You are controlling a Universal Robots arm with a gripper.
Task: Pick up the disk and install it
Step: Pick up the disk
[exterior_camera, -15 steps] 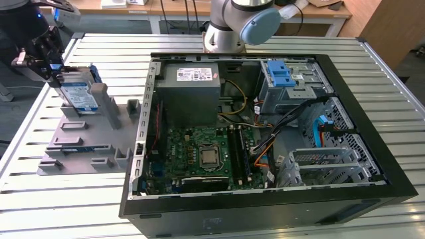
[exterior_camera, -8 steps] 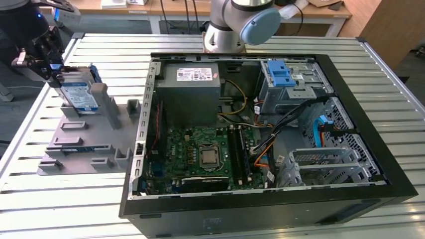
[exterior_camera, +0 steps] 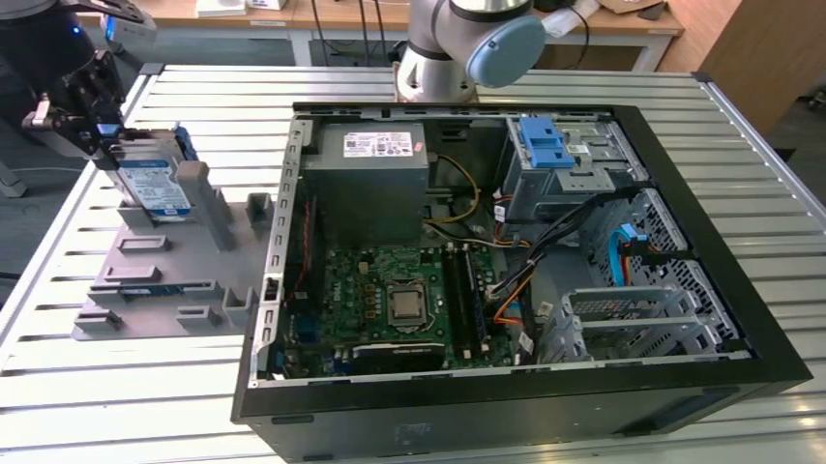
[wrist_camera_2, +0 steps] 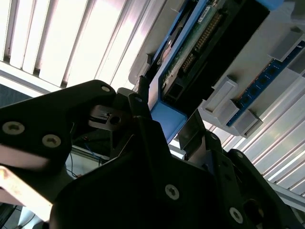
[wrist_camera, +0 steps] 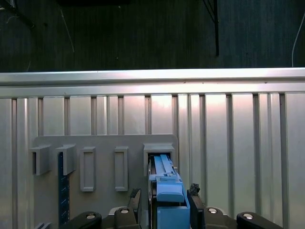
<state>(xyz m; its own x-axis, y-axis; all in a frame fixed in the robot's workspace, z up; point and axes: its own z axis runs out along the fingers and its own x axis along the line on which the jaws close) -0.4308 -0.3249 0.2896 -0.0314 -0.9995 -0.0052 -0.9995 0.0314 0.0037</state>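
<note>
The disk (exterior_camera: 153, 188) stands on its edge in a slot of the grey holder (exterior_camera: 155, 280), at the upper left of the exterior view. The holder lies flat on the ribbed metal tabletop (exterior_camera: 130, 387). Its little walls seem made to keep the disk standing up, so it cannot tip over and something can reach it from above. The gripper (exterior_camera: 106, 145) has its tip right at the top end of the disk. In the first wrist view the blue frame of the disk (wrist_camera: 167, 188) runs straight into the middle of the gripper (wrist_camera: 165, 202), so the two are lined up well. I think that lining up matters, because a crooked hold could make the disk jam in its slot. I cannot tell if the gripper is squeezing the disk or only sitting close around it. The bottom of the disk is down in the slot, so it does not look lifted out yet. The open computer case (exterior_camera: 761, 348) fills the middle and right of the exterior view. It lies on its side with the open face up, most likely so parts can go in from above. A blue and grey drive bay (exterior_camera: 547, 145) sits at its upper right, well apart from the disk.
</note>
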